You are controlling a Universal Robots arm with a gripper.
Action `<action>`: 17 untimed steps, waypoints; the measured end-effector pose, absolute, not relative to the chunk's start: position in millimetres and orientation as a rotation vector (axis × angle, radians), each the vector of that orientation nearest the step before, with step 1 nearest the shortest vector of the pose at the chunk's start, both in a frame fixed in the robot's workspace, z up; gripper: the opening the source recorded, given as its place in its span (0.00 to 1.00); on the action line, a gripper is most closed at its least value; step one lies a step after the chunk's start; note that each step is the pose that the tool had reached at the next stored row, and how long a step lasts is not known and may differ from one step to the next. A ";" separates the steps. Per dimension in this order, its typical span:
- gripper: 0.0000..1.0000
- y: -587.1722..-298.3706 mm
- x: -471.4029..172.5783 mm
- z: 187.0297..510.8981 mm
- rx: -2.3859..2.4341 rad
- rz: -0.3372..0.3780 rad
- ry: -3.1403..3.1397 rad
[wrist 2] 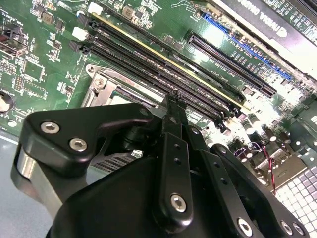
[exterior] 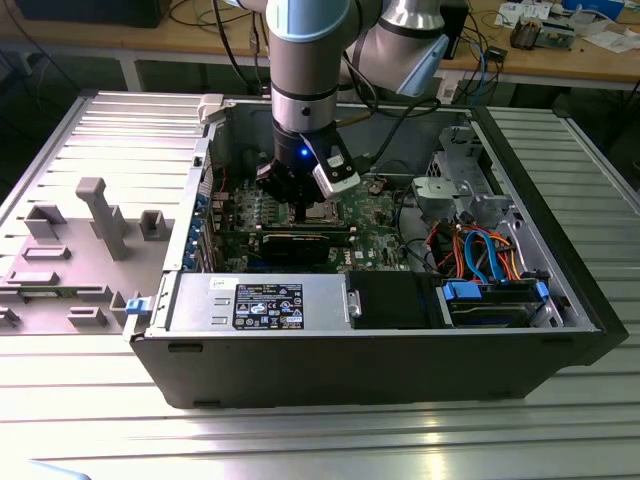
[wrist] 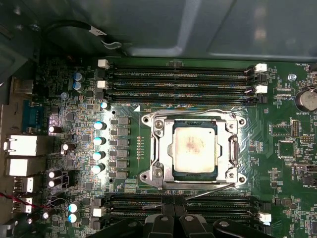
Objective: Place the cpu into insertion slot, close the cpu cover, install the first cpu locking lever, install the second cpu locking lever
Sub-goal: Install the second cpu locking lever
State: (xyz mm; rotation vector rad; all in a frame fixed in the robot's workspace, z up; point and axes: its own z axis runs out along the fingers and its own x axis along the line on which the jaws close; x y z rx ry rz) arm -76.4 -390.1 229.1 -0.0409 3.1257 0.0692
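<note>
Risk lies in the thin silver wire locking lever [wrist: 210, 187] near the black fingertips: a skewed push could let it spring off or scrape the green motherboard [wrist: 282, 163]. The black gripper [wrist: 174, 214] has its fingers drawn together, grasping nothing visible. The small square cpu [wrist: 194, 148] with its silvery-grey top sits in the silver-rimmed insertion slot [wrist: 157, 174], under the thin silver cpu cover [wrist: 227, 148], just beyond the fingertips.
</note>
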 end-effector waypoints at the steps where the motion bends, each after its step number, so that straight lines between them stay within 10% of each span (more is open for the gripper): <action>1: 0.11 -390.1 -76.4 229.1 -0.041 0.069 3.126; 17: 0.11 -390.8 -77.8 224.6 -0.076 0.083 3.161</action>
